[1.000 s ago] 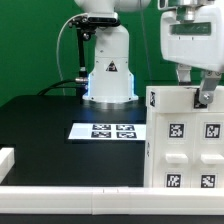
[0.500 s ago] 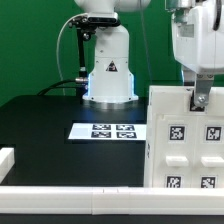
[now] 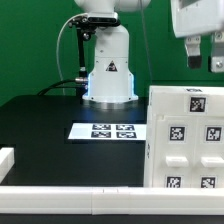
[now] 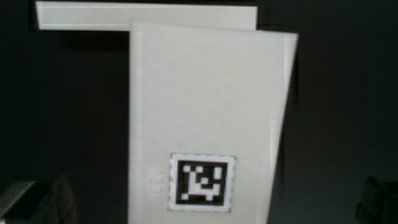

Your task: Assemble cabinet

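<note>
The cabinet (image 3: 186, 140) stands on the black table (image 3: 45, 125) at the exterior view's right, a smooth white plastic box with flat faces and square edges, cut off by the frame at the right. Its front is broken into shallow rounded-corner recesses. Five square black-and-white tags show on it there: one on the top face and four on the front, the lowest two partly cropped.

Above it, apart from the top face, hangs the gripper (image 3: 206, 57), its fingers (image 3: 195, 53) spread with open air between them, holding nothing. A dark pad sits on one finger; the hand above runs out of the frame.

From the wrist, the cabinet (image 4: 205, 120) shows as a long pale slab with one tag near its end and a narrower white strip across the far end; the picture is soft, and the dark fingertips (image 4: 50, 200) at the corners are barely readable.

The marker board (image 3: 108, 131), thin and flat with four tags, lies beside the cabinet. A white rail (image 3: 60, 190) crosses the foreground.
</note>
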Motion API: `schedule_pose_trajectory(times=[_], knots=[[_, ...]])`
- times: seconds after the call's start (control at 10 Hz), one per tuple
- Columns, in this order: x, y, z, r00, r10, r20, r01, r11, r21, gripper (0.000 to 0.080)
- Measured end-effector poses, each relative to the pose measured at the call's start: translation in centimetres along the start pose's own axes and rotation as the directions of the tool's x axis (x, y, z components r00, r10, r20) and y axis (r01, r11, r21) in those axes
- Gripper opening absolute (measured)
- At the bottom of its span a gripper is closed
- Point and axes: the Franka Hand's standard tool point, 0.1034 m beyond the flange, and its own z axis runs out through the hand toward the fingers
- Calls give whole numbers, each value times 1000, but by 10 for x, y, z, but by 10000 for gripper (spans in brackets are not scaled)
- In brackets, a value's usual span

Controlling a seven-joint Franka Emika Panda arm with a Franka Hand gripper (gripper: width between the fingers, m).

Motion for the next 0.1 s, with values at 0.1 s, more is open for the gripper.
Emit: schedule_pose_trajectory(times=[0.1], knots=[[1,1,4,1000,-3,-2,3,1000,-5,797]])
